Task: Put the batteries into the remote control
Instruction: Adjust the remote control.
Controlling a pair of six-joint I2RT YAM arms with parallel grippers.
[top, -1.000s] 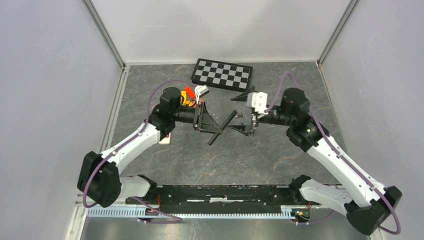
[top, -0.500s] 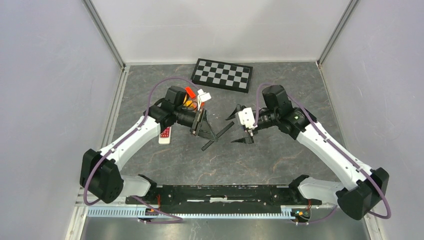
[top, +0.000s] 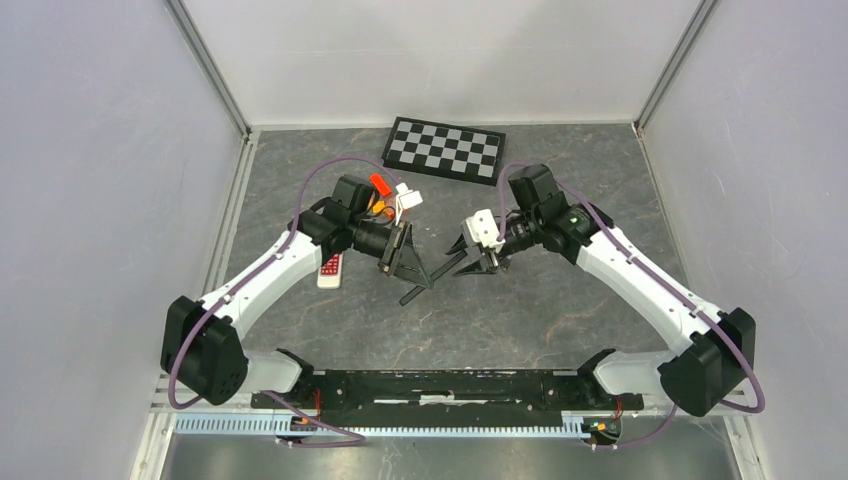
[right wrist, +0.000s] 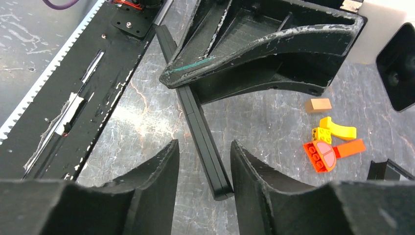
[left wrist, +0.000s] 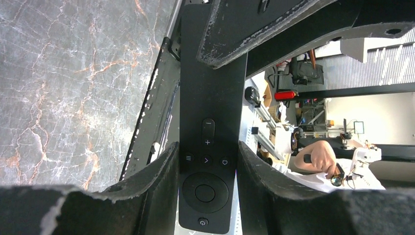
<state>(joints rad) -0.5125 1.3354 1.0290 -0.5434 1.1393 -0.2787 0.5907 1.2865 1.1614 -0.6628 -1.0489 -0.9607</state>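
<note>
Your left fingers (left wrist: 156, 181) pinch the slim black remote control (left wrist: 210, 98) across its width near the round pad, with the button face turned to the left wrist camera. They appear to hold it lifted off the grey marbled counter (top: 520, 310) in the middle of the scene. I judge that this is so its free end sticks out toward your other arm. Your right fingers (right wrist: 147, 191) straddle that free end, one on each side of the thin edge. They are only partly spread, and a gap still shows on at least one side, so they do not clamp it yet. A second hold there would probably let you steady or turn the remote to reach the back, where the cover should be. I cannot make out the batteries in any view, and they may lie hidden under the right arm. The cluster of orange, red and yellow toy bricks (right wrist: 325, 147) sits on the counter just beyond the left wrist, out of the way. Compared with a second ago, your right arm has come lower and turned its gripper. Its fingers, then spread wide just off the remote's tip, have narrowed around it. The left grip is unchanged, though the remote has shifted slightly nearer and to the left.
</note>
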